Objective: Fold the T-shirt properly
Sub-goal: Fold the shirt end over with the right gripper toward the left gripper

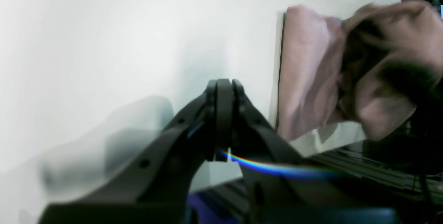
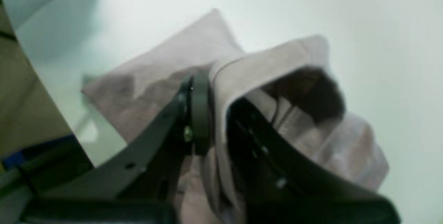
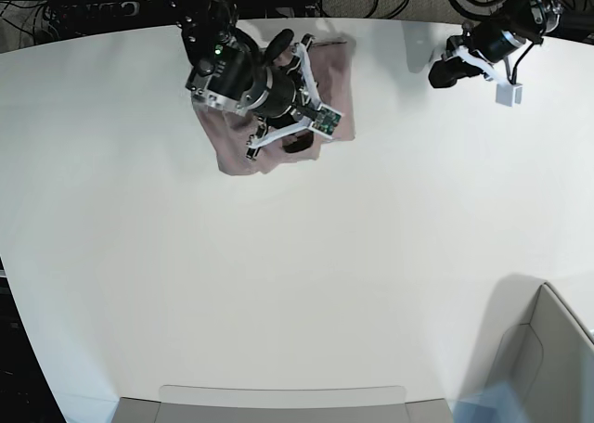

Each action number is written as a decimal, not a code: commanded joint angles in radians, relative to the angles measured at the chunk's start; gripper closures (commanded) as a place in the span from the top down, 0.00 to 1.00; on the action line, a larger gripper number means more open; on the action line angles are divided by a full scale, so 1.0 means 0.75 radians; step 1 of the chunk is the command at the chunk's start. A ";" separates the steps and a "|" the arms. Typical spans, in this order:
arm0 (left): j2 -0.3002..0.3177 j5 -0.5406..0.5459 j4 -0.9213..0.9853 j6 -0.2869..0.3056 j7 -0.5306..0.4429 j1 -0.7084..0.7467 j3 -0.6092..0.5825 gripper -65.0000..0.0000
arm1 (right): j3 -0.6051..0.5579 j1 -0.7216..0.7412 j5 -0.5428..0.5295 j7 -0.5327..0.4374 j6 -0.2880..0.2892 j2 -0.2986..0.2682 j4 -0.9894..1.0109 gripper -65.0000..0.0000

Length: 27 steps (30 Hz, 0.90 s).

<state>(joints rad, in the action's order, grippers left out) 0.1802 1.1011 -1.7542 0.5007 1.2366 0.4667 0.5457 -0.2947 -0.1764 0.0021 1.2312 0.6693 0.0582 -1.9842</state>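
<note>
Though blurred in both wrist views and half covered by the right arm from above, plainly a bunched T-shirt (image 3: 336, 89) near the far edge of the white table (image 3: 297, 284). Broad bare surface nearer the camera. Right gripper (image 2: 211, 113) clamped on a raised fold. Left gripper (image 1: 224, 120) pressed together, holding nothing, well apart from the cloth.

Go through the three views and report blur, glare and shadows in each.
Left wrist: the T-shirt is smeared by blur, a rainbow flare crosses the shut left gripper. Right wrist: soft focus throughout, right gripper pinching cloth. Base: sharpest view, curved table edges, a shadow at the lower right.
</note>
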 commanded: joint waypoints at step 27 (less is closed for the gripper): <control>0.002 0.026 -0.005 0.009 -0.011 -0.003 0.002 0.00 | 0.103 0.169 0.008 -0.337 -0.028 -0.034 0.001 0.32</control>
<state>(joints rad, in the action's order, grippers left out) 0.1711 1.1015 -1.7473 0.5011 1.2335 0.4610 0.5434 -0.2165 -0.0563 0.0200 0.9958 0.6498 0.0322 -1.9636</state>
